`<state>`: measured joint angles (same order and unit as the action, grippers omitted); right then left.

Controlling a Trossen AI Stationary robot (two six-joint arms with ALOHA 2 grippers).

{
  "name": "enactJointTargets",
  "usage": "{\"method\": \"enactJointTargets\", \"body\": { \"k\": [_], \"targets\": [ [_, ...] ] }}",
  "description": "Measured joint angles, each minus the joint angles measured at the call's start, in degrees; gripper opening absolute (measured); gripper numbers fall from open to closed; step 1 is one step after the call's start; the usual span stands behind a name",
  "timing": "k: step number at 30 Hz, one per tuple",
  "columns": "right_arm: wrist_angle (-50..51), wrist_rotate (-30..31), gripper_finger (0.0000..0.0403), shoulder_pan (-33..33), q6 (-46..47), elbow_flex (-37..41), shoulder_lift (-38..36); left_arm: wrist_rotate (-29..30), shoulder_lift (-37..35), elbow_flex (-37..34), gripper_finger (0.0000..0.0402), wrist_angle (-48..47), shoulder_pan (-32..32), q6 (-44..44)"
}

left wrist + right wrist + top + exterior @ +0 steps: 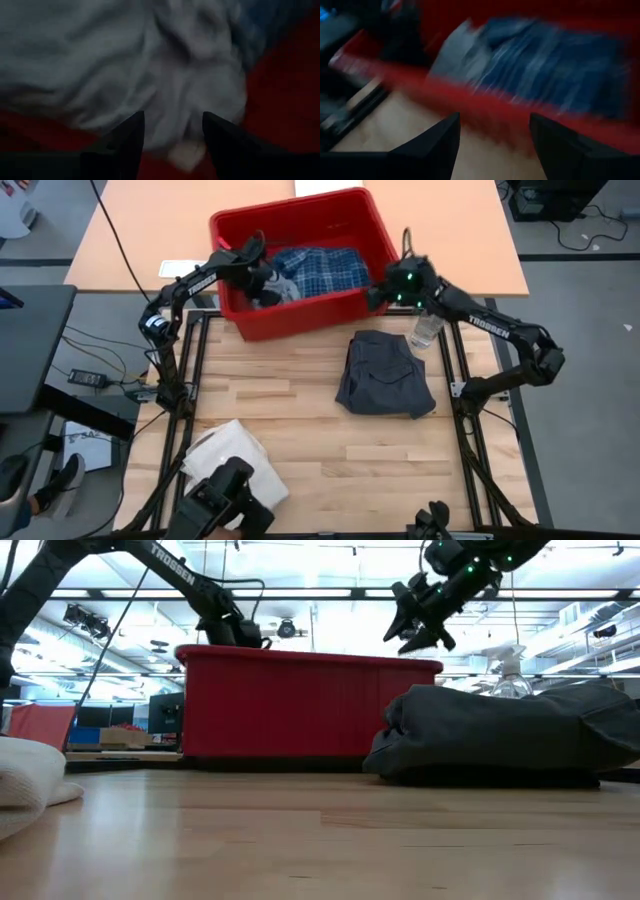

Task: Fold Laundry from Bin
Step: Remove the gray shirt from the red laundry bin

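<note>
The red bin (300, 320) stands at the table's far edge and holds a blue-and-white plaid shirt (322, 267) and a light grey piece (283, 286). A folded dark grey garment (385, 375) lies flat on the table. My left gripper (262, 280) is open inside the bin's left part, its fingers just above the light grey piece (165, 75). My right gripper (380, 297) is open above the bin's right near corner; the plaid shirt (555, 60) and the bin's rim (485, 100) show in its wrist view.
A clear spray bottle (426, 330) stands right of the bin, by the right arm. A white cloth bag (232, 460) lies at the table's near left. Black frame rails run along both table sides.
</note>
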<state>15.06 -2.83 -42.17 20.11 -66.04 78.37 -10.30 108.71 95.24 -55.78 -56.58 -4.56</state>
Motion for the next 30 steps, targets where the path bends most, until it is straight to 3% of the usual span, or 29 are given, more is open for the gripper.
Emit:
{"method": "enactJointTargets", "body": {
  "k": [4,11,14,21,30],
  "targets": [
    [2.13,0.89,0.0244,-0.67,-2.55,-3.25,1.41,1.26,-0.21,-0.13,0.0204,-1.57,0.01,-2.45],
    [1.99,0.44,0.0244,-2.24,-4.87,-4.78,2.13,4.69,-2.93,0.17,0.0204,18.24,-0.04,-3.44],
    [2.35,-1.05,0.0244,-3.55,-4.98,-4.72,2.21,4.69,-1.45,0.16,0.0204,22.28,-0.48,-4.13],
    [4.04,-1.66,0.0244,-5.16,-4.85,-4.7,2.16,7.74,5.27,0.03,0.0204,22.76,-1.17,-5.95],
    [5.67,-2.72,0.0244,-5.8,-4.67,-4.68,2.16,11.3,11.72,0.05,0.02,21.47,-1.05,-20.56]
  ]
}}
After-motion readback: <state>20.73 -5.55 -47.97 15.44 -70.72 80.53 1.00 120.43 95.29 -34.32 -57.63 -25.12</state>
